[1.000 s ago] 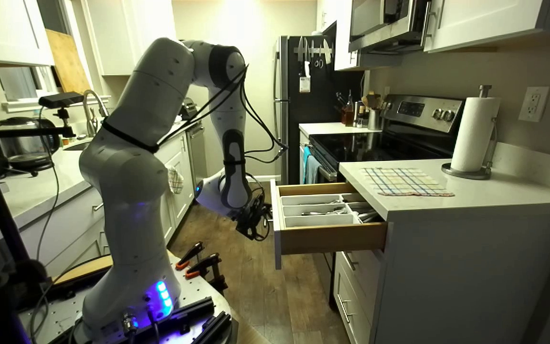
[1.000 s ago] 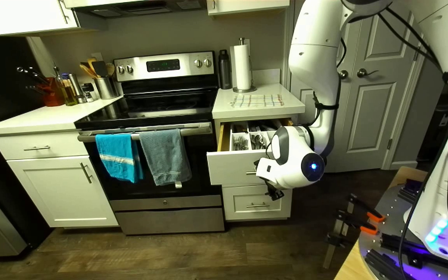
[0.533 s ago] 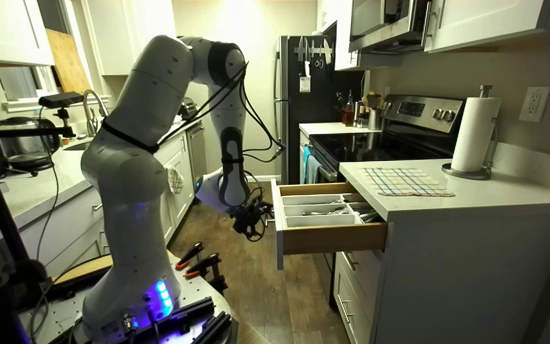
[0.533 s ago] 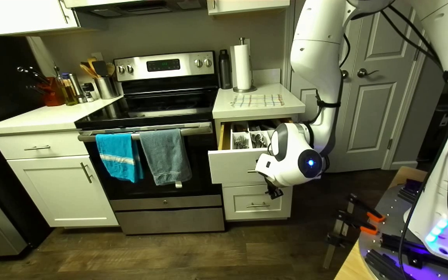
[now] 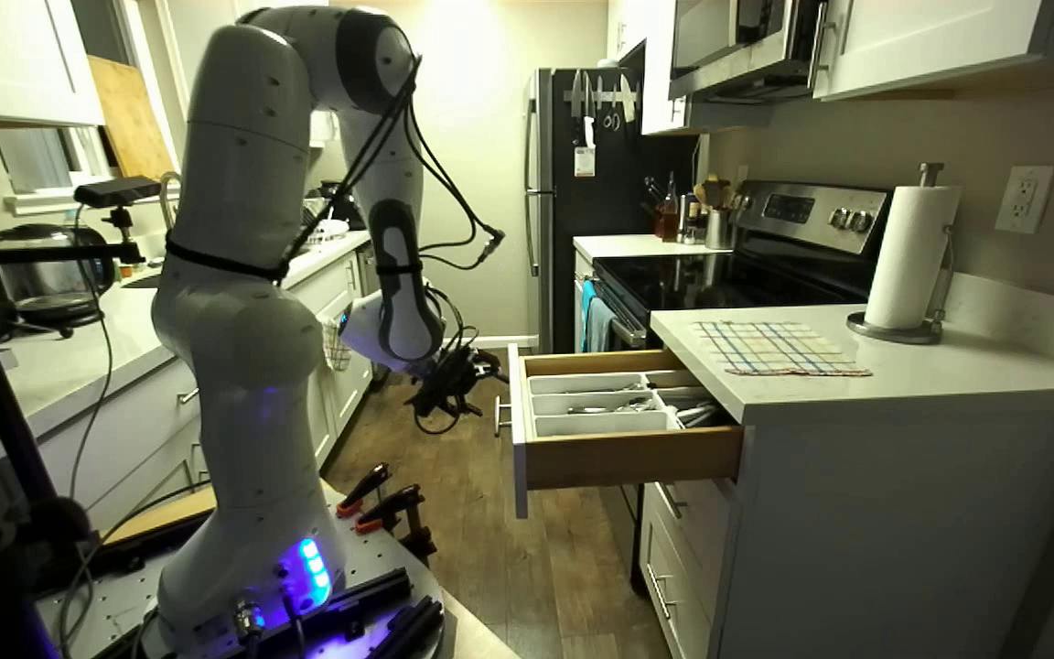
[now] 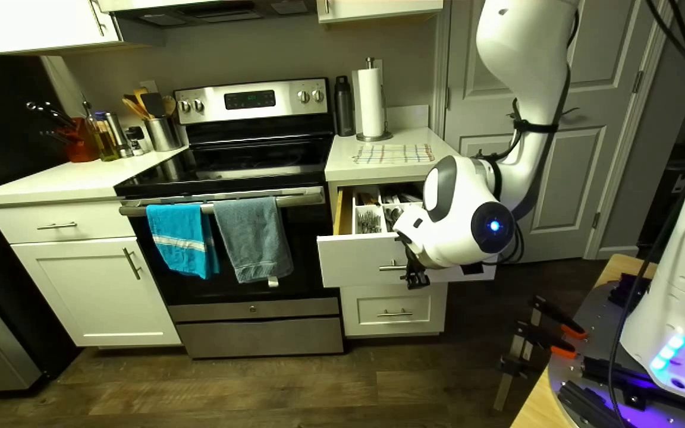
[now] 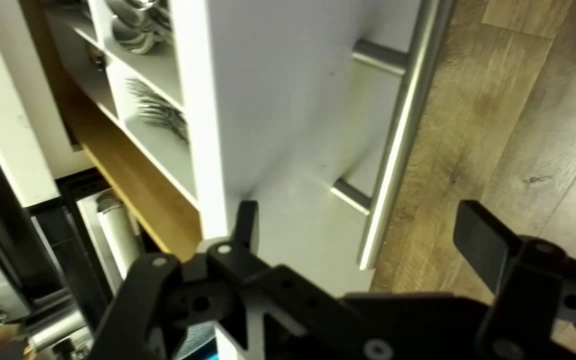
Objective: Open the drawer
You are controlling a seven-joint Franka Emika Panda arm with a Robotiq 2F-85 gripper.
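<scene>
The drawer is pulled out from under the counter, its pale wood side (image 5: 632, 459) and divided white cutlery tray (image 5: 596, 421) showing. Its flat white front (image 6: 351, 261) also shows in the wrist view (image 7: 283, 110). The slim bar handle (image 5: 498, 416) stands free; it shows in an exterior view (image 6: 391, 267) and crosses the wrist view (image 7: 403, 125). My gripper (image 7: 358, 215) is open with nothing between its fingers. It is close to the drawer front beside the handle, in both exterior views (image 5: 483, 389) (image 6: 415, 278). Whether a finger touches the front cannot be told.
A lower white drawer (image 6: 394, 310) is shut below. The counter (image 6: 336, 169) above holds a checked cloth (image 5: 779, 348) and a paper towel roll (image 5: 909, 256). The stove (image 6: 223, 160) with hanging towels (image 6: 253, 238) stands beside the drawer. Clamps (image 5: 394, 508) stick out from the robot's table.
My arm has moved up, and the gripper is still close to the drawer front beside the handle, now fully bare. The drawer front stands slightly farther out than before.
</scene>
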